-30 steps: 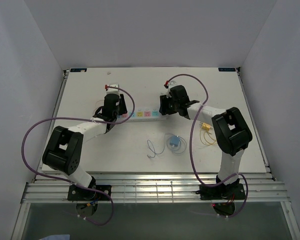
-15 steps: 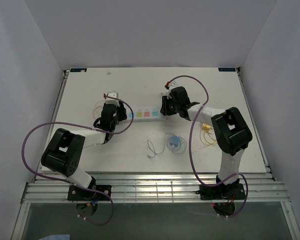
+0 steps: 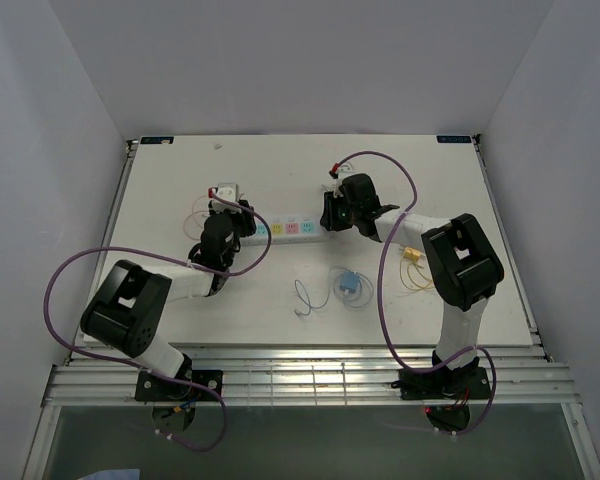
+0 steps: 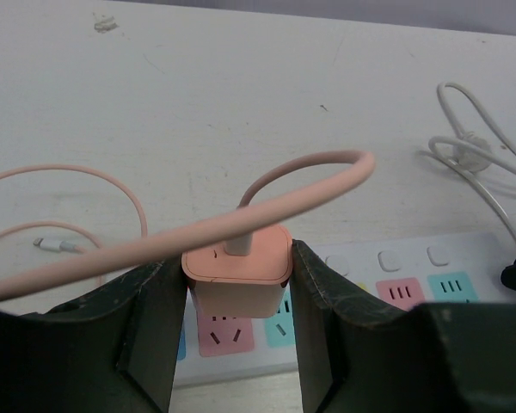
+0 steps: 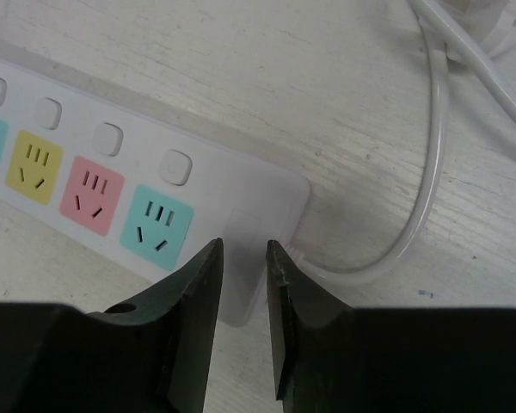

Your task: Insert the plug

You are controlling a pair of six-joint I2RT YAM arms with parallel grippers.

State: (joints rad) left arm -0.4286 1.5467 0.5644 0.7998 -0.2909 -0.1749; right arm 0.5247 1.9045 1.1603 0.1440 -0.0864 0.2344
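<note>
The plug [image 4: 238,262] is a pink charger cube with a pink cable [image 4: 155,241] coming out of its top. My left gripper [image 4: 238,292] is shut on its two sides. It holds the plug upright just above the pink and teal sockets at the left end of the white power strip [image 4: 413,275] [image 3: 285,228]. The plug's prongs are hidden. My right gripper [image 5: 243,249] [image 3: 332,215] hovers over the bare right end of the power strip [image 5: 112,185], next to the teal socket. Its jaws stand a narrow slit apart with nothing between them.
The strip's white cord [image 5: 430,172] loops away from its right end. The pink cable's loose connector [image 4: 52,245] lies left of the plug. A blue part with thin wire loops [image 3: 348,284] and small yellow pieces [image 3: 412,254] lie nearer the arm bases.
My left gripper has hardly moved with the plug and still sits over the strip's left end. My right gripper's jaws have narrowed to a slit.
</note>
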